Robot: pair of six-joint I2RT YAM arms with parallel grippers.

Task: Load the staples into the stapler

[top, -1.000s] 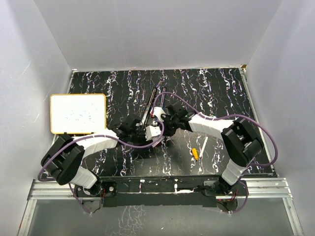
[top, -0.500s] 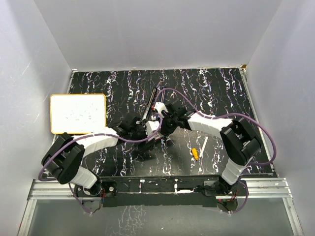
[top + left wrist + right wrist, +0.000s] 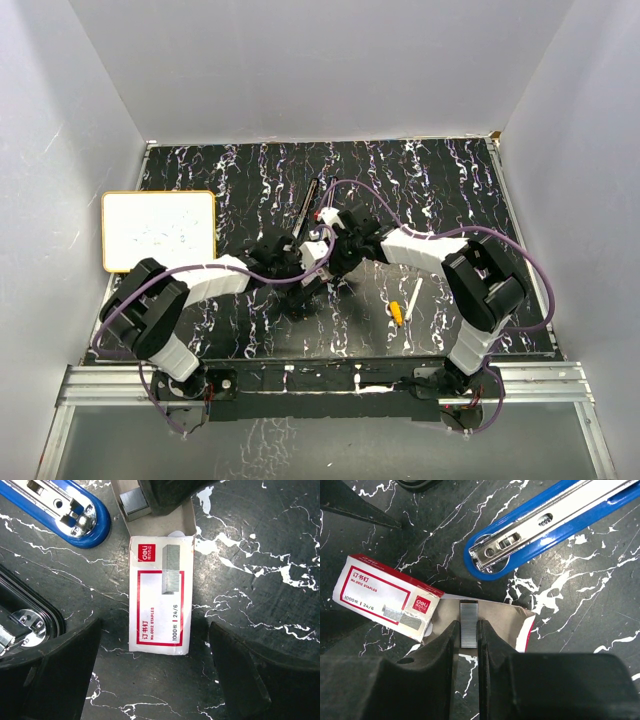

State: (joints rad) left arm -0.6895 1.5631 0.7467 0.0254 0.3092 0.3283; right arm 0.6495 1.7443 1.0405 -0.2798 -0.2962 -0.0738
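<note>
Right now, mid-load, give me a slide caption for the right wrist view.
Right pincer pinching a grey metal staple strip over the tan cardboard tray, open blue stapler beyond.

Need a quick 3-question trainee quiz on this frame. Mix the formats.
1. True or false: the right gripper is shut on a strip of staples.
2. The stapler lying by the staple box, metal rail showing, is: A red, B blue, C green.
3. Fill in: the left gripper is ____, with a finger on either side of the staple box and neither touching it.
Key: 1 true; 2 B; 3 open.
</note>
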